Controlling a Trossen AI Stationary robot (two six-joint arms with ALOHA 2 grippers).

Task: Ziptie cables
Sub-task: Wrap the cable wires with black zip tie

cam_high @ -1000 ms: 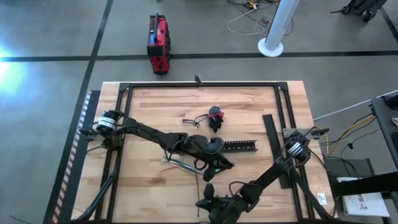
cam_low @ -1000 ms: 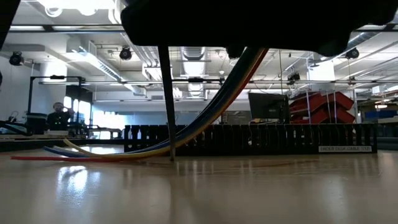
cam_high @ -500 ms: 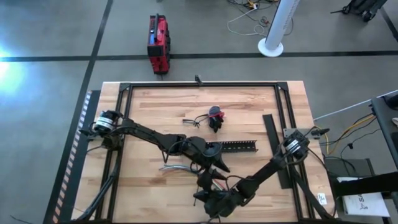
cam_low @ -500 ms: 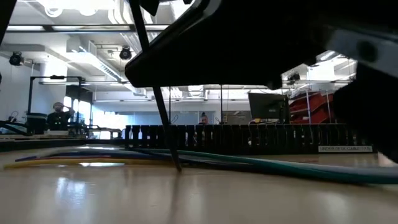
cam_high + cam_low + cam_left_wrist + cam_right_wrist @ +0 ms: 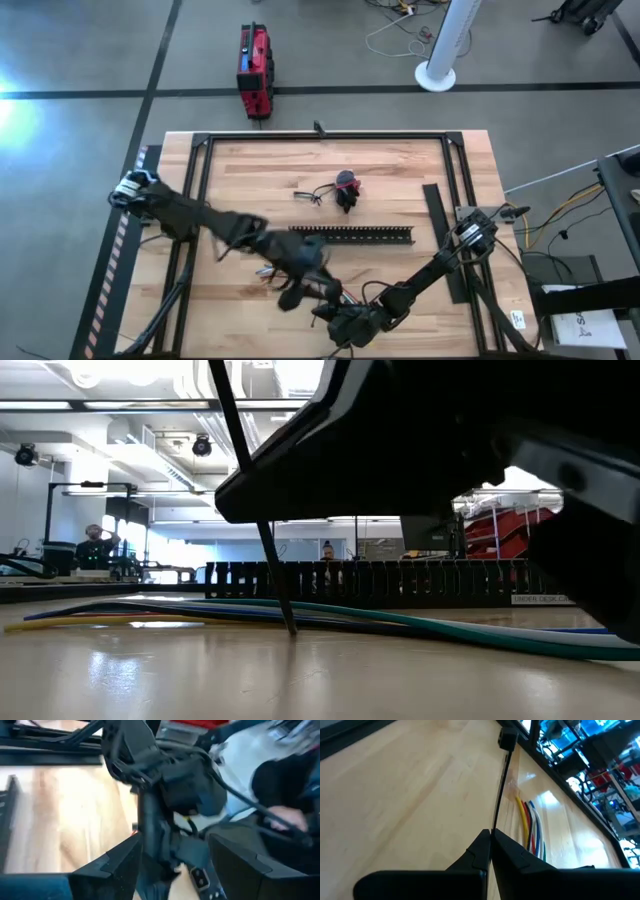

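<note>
Here the right gripper (image 5: pixel 490 837) pinches the ziptie (image 5: pixel 501 785) above the cables (image 5: pixel 530 827) on the table (image 5: pixel 395 795); left gripper (image 5: pixel 170 865) spread; duct (image 5: pixel 400 582) label perhaps "UNDER DESK CABLE".

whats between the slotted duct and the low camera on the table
In the low view, the cables lie flat across the wood before the duct, and the ziptie stands slanting down to the table.
</note>
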